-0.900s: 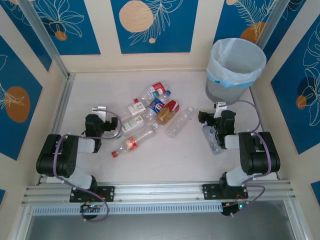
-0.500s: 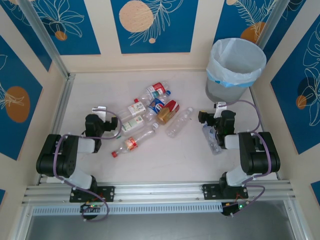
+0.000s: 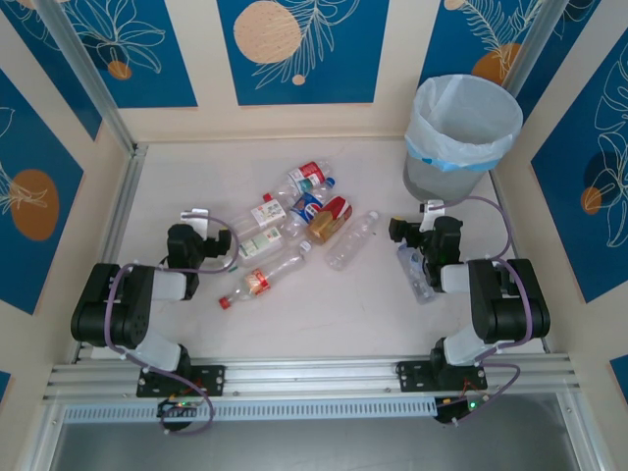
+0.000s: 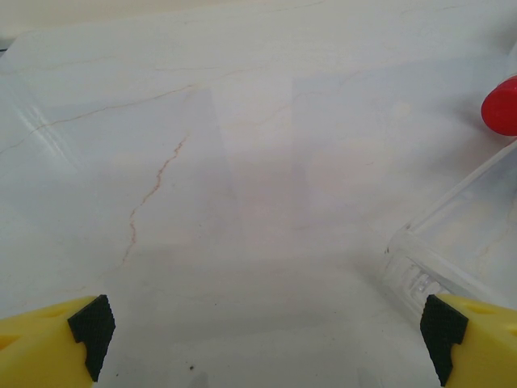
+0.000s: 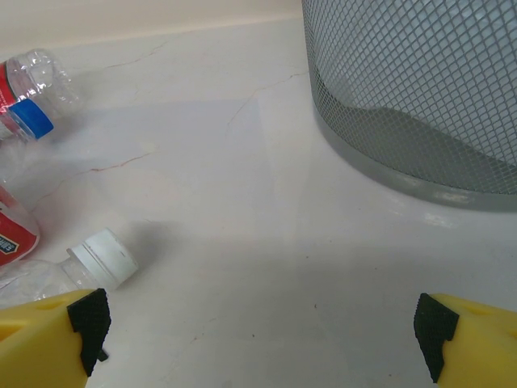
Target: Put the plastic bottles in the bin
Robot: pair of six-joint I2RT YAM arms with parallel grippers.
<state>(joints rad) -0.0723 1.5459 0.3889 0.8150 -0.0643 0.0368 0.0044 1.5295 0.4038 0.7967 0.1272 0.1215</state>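
The left gripper [image 4: 265, 333] sits low over the table [image 3: 324, 324], its yellow fingers [image 4: 48, 343] spread wide and nothing held. A clear bottle [image 4: 452, 234] lies just beside its right finger, with a red cap [image 4: 501, 105] further out. The right gripper [image 5: 260, 327] is spread just as wide and also has nothing in its grasp. A white-capped bottle [image 5: 101, 259] lies just beside its left finger, and a blue-capped bottle [image 5: 32, 117] lies further off.

From above, most of the plastic bottles [image 3: 294, 221] lie in a loose heap on the pale, veined tabletop between the two arms, nearer the left one. One more bottle [image 3: 417, 273] lies under the right arm; I cannot tell whether it touches it. The bin [image 3: 432, 162] stands in the far right corner, just beyond the right gripper, its grey mesh wall [image 5: 420, 97] close ahead. Cream walls with blue leaf-patterned panels [image 3: 294, 49] close in the table on three sides. A metal rail [image 3: 123, 206] runs along the left edge. Bare table lies open in front of the arm bases.
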